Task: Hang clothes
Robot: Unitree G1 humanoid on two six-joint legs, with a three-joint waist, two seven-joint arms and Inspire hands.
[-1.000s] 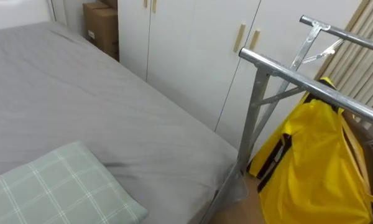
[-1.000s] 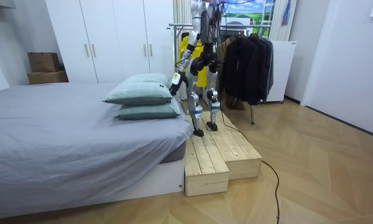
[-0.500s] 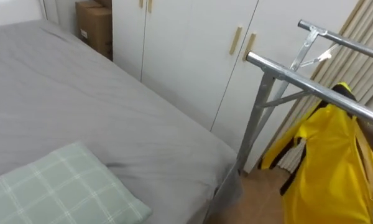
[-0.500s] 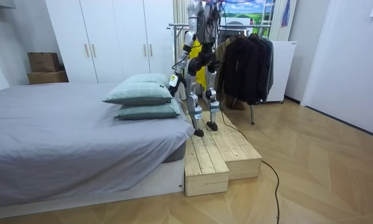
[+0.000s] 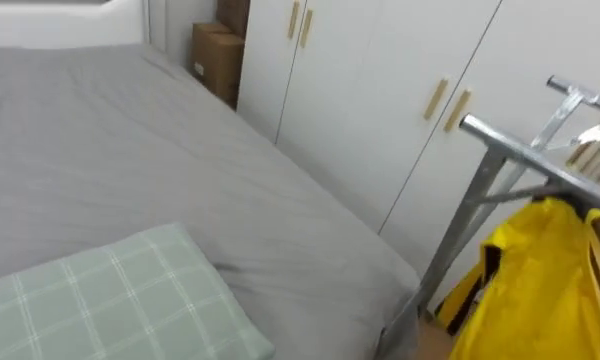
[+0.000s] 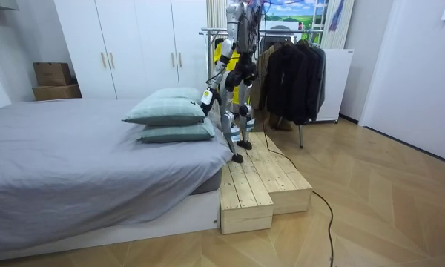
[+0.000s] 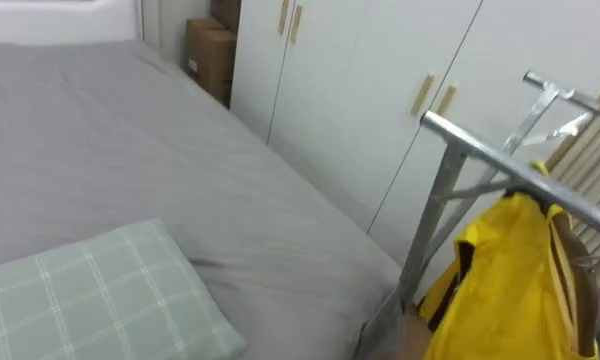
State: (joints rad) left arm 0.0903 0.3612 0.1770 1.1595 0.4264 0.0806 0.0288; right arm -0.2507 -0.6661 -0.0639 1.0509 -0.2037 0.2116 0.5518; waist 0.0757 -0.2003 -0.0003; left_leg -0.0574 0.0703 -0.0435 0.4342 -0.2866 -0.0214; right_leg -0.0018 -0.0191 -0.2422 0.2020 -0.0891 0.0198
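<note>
- Left hand (image 6: 206, 96): seen in the room view, low at the end of an arm stretched down toward the bed. It sits just beside the end of the top pillow (image 6: 167, 112) at the room view's right. Whether it touches the pillow cannot be told, but its fingers are apart, and no garment can be made out in it.
- Robot position: stands on the far end of the wooden platform (image 6: 263, 182), between the side of the bed (image 5: 130, 170) and the clothes rack (image 5: 525, 160).
- Task's thing: the yellow garment (image 5: 540, 290) hangs from the rack's sloping metal rail. Its long axis runs top to bottom, with the upper end at the rail and the body pointing down toward the floor. Dark trim shows along the edge that faces the bed.
- Further clothes: dark coats (image 6: 291, 74) hang on the same rack, at the room view's right of the robot, also with the long axis vertical.
- Edges: the rack's upright post stands close to the corner of the bed, with a narrow gap between them. The white wardrobe (image 5: 380, 90) runs directly behind both. A cardboard box (image 5: 218, 60) sits against the wardrobe at the far side of the bed.
- Open room: the grey bed surface is bare apart from the stack of green pillows at its edge. The wood floor (image 6: 371, 200) lies open at the room view's right of the platform.
</note>
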